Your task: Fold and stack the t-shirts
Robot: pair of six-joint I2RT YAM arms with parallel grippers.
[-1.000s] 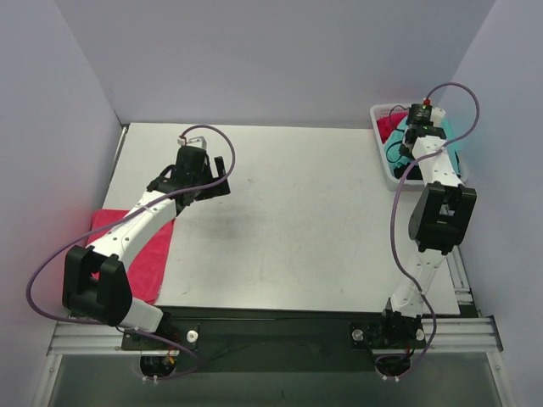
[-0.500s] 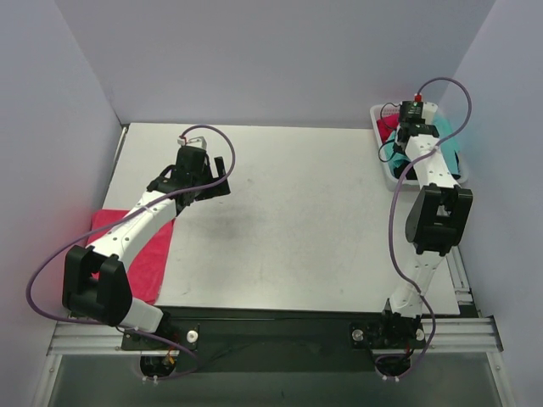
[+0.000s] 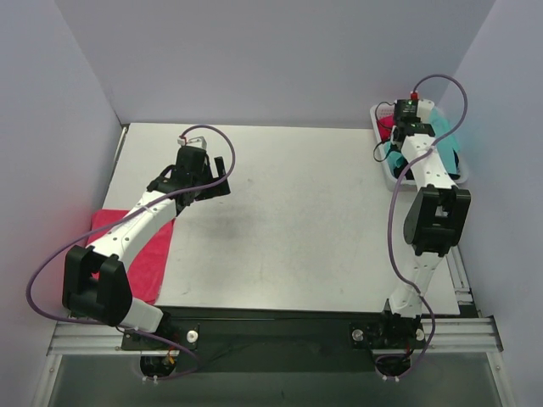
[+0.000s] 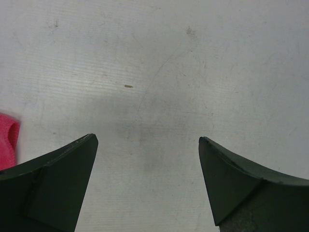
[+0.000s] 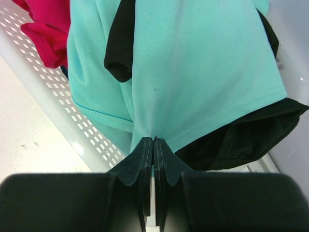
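Right gripper (image 5: 153, 143): jaws pressed together on the lower hem of the teal t-shirt (image 5: 193, 67), the cloth drawn into creases that converge at the fingertips. The teal t-shirt lies in the white slotted basket (image 5: 58, 106) at the far right corner of the table (image 3: 297, 220), draped over a black t-shirt (image 5: 236, 140) whose edge shows below it; a black sleeve (image 5: 120, 48) lies across its upper left. A pinkish-red t-shirt (image 5: 46, 26) sits bunched in the same basket, to the left in the right wrist view, touching the teal one. Left gripper (image 4: 147, 139): jaws spread wide, nothing between them, hovering over bare tabletop on the left half of the table. A second pinkish-red t-shirt (image 3: 151, 254) lies flat at the table's near left edge, partly under the left arm; its rounded edge shows at the left margin of the left wrist view, apart from the fingers.
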